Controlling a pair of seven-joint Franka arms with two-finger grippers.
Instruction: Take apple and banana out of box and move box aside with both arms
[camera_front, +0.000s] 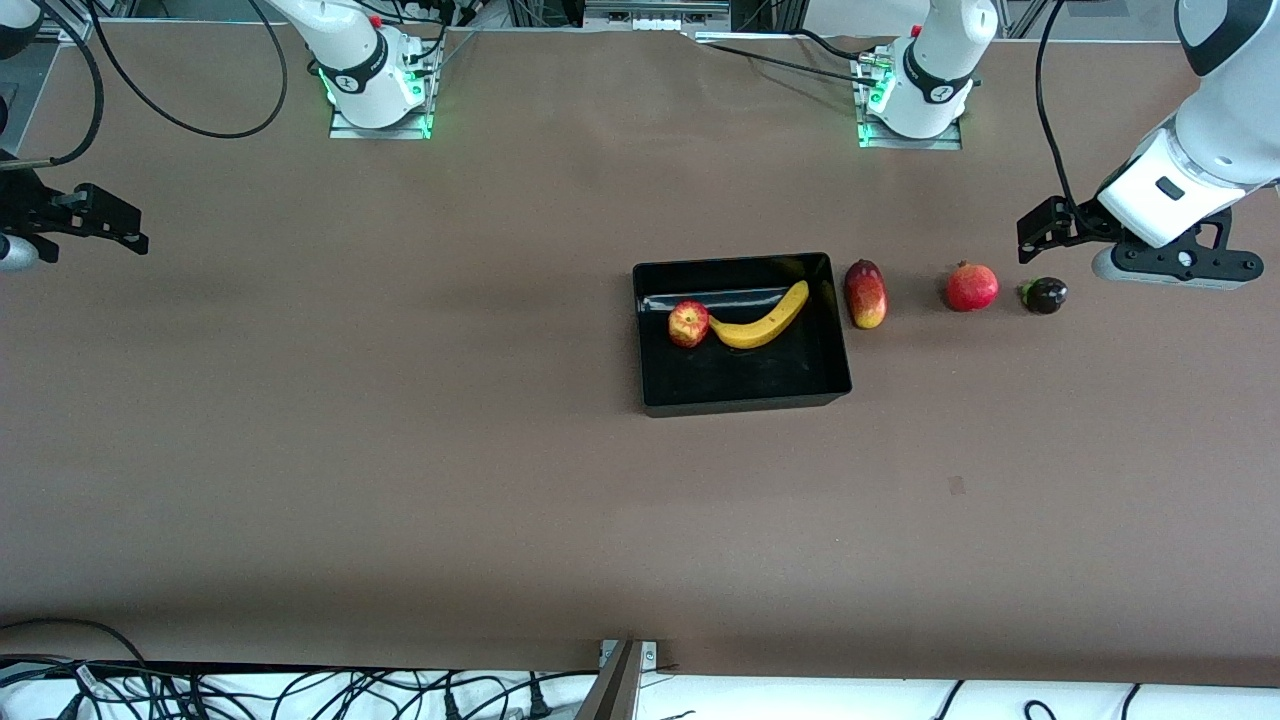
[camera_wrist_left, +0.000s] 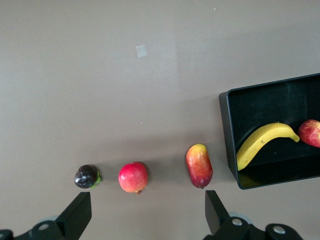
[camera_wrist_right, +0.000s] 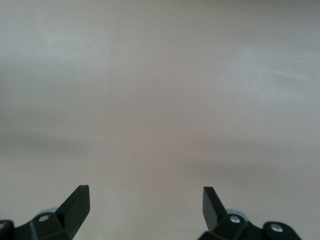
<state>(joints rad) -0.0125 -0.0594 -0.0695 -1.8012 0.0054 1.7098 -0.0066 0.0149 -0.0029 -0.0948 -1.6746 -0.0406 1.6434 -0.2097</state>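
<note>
The black tray (camera_front: 745, 405) sits in the middle of the table. The red-and-yellow apple (camera_front: 688, 323) and the curved yellow banana (camera_front: 765, 320) lie in it, touching each other. My left gripper (camera_front: 1045, 230) is open and empty in the air over the table's left-arm end, above a row of loose fruits. Its wrist view (camera_wrist_left: 147, 212) shows the tray's wall (camera_wrist_left: 230, 130), the banana (camera_wrist_left: 262, 144) and the apple (camera_wrist_left: 311, 133). My right gripper (camera_front: 120, 225) is open and empty over the table's right-arm end. Its wrist view (camera_wrist_right: 145, 207) shows only bare table.
Three more fruits lie in a row beside the tray toward the left arm's end: a red-yellow mango (camera_front: 866, 293) (camera_wrist_left: 199, 165), a red pomegranate (camera_front: 972, 287) (camera_wrist_left: 133, 177) and a dark purple fruit (camera_front: 1045, 295) (camera_wrist_left: 87, 176). A small tape patch (camera_front: 957, 486) lies nearer the front camera.
</note>
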